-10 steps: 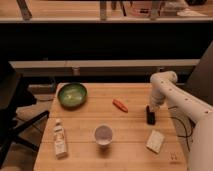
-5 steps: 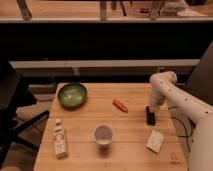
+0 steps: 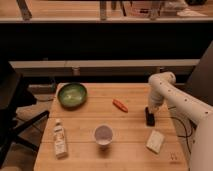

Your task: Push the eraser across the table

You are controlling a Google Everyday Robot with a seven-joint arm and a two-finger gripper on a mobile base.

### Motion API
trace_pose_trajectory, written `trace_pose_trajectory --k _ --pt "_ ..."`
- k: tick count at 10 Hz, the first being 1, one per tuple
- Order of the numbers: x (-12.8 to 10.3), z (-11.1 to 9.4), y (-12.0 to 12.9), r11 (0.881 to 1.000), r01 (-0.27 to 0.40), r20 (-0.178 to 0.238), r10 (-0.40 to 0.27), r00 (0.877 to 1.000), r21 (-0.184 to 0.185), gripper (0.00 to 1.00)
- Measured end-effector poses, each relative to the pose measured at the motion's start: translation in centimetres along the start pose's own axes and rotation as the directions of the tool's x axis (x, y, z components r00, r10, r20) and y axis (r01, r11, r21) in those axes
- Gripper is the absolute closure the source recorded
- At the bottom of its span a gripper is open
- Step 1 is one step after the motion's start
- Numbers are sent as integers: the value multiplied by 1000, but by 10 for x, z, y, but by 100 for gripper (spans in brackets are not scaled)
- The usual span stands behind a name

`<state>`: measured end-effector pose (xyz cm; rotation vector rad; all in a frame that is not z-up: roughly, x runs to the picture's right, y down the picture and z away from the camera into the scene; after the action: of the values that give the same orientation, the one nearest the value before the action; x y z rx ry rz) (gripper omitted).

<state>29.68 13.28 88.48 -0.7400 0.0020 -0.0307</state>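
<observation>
The light wooden planked table point(image 3: 127, 150) fills the lower middle of the camera view. A pale rectangular block, the eraser point(image 3: 155, 141), lies flat near the table's front right corner. My white arm comes in from the right and bends down over the right side of the table. My dark gripper point(image 3: 149, 117) points down at the tabletop, a short way behind the eraser and apart from it.
A green bowl point(image 3: 72, 94) sits at the back left, an orange carrot-like item point(image 3: 119, 105) at the middle back, a white cup point(image 3: 103, 134) at the front middle and a small bottle point(image 3: 59, 139) at the front left. A dark chair point(image 3: 12, 100) stands left of the table.
</observation>
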Motion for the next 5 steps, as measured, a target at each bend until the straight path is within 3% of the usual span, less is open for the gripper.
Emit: trace_pose_trajectory --k 5 --pt "-1 0 -1 1000 1 0 -1 1000 1 100"
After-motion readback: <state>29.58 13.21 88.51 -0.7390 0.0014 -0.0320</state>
